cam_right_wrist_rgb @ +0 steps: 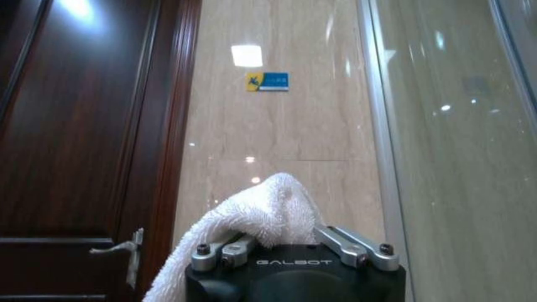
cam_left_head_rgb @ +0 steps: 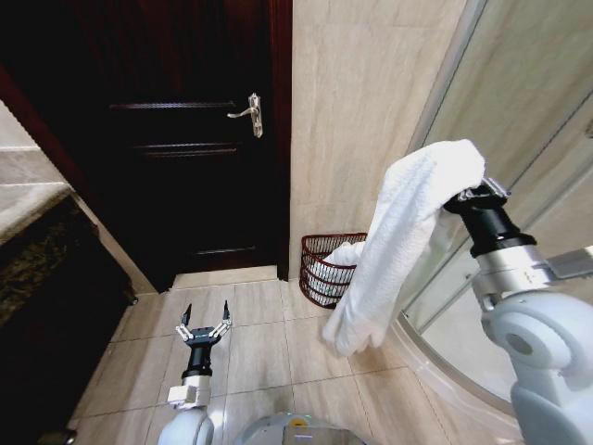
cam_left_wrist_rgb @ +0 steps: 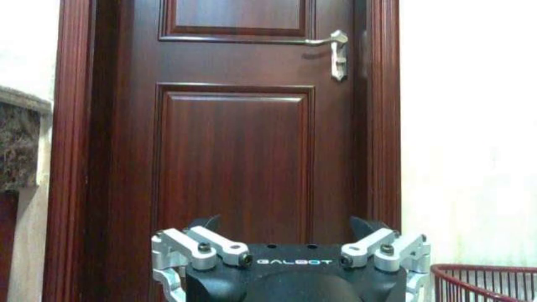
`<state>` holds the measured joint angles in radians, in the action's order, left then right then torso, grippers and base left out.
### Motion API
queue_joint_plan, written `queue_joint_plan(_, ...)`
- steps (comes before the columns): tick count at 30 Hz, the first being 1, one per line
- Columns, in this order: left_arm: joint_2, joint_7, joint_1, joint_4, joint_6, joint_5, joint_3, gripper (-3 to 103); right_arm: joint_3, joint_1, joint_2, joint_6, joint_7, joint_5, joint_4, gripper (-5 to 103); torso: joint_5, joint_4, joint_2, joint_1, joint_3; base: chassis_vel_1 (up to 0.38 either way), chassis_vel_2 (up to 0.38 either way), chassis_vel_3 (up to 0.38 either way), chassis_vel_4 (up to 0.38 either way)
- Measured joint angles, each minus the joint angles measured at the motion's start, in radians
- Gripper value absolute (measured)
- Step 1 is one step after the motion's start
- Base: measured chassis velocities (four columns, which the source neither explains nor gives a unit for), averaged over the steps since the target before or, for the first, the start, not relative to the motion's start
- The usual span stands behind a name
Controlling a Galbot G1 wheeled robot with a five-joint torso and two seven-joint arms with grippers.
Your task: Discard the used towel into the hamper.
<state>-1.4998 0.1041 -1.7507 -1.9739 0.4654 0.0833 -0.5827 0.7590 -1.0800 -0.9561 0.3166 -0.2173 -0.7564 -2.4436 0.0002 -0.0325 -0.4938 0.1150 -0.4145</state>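
A white towel hangs long and loose from my right gripper, which is raised high on the right and shut on the towel's top end. The towel's lower end dangles above the floor, in front of the hamper. That hamper is a small reddish-brown slatted basket on the floor against the tiled wall, with some white cloth inside; its rim also shows in the left wrist view. Low over the floor tiles, my left gripper is open and holds nothing, pointing at the door.
A dark wooden door with a metal handle is shut ahead. A curved glass shower enclosure stands at the right, its base sweeping across the floor. A dark stone counter is at the left.
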Motion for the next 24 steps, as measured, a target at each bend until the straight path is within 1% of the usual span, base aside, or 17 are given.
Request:
queue_joint_plan(7, 0.003, -0.002, 0.004, 0.004, -0.003, -0.002, -0.002, 100, -0.003, 0.042, 0.028, -0.001, -0.009, -0.012, 0.014, 8, -0.0002, -0.0001, -0.028, 0.012, -0.016, 0.000, 0.000, 0.000, 0.000)
queue_joint_plan(12, -0.001, -0.002, 0.001, 0.005, 0.001, -0.005, 0.003, 100, 0.005, 0.046, 0.043, 0.000, -0.010, -0.022, 0.022, 8, -0.0002, 0.0000, -0.052, 0.021, -0.031, 0.000, 0.000, 0.000, 0.000)
queue_joint_plan(17, -0.005, -0.002, 0.007, 0.009, 0.001, -0.016, 0.013, 100, 0.005, 0.046, 0.058, 0.000, -0.011, -0.030, 0.023, 8, -0.0002, 0.0000, -0.068, 0.027, -0.040, 0.000, 0.000, 0.000, 0.000)
queue_joint_plan(23, -0.012, -0.005, 0.016, 0.009, -0.004, -0.036, 0.021, 100, 0.038, 0.044, 0.075, -0.001, -0.008, -0.055, 0.021, 8, 0.0000, 0.0000, -0.099, 0.040, -0.059, 0.000, 0.000, 0.000, 0.000)
queue_joint_plan(24, -0.012, -0.005, 0.016, 0.009, -0.004, -0.036, 0.021, 100, 0.038, 0.044, 0.075, -0.001, -0.008, -0.055, 0.021, 8, 0.0000, 0.0000, -0.099, 0.040, -0.059, 0.000, 0.000, 0.000, 0.000)
